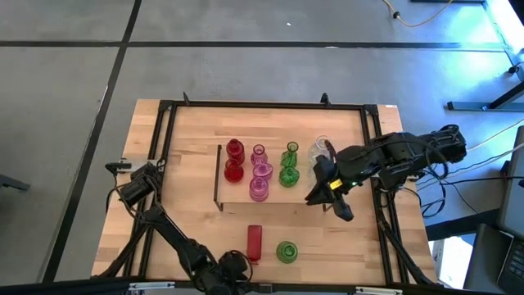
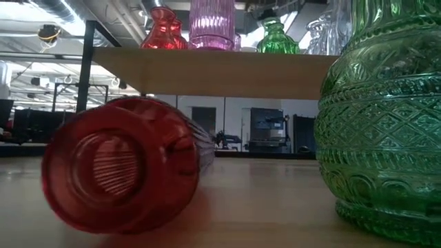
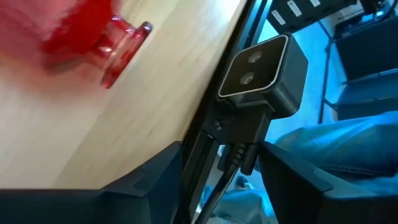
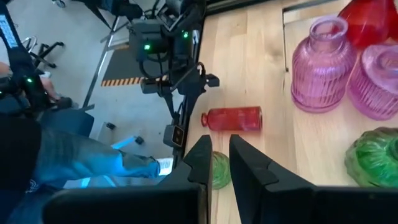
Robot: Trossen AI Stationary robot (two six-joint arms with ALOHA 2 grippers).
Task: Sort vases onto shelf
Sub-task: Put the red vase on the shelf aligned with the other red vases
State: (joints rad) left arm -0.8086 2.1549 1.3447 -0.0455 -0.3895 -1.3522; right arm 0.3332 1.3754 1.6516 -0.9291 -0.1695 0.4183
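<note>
Nearby, red vase (image 1: 254, 243) lies toppled beside left claw (image 1: 233, 264).

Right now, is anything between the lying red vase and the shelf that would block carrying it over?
Nothing visible does. The red vase lies on its side on bare table, near the standing green vase. The strip between it and the shelf is bare wood. The right claw hovers off the shelf's right end, clear of that path.
</note>
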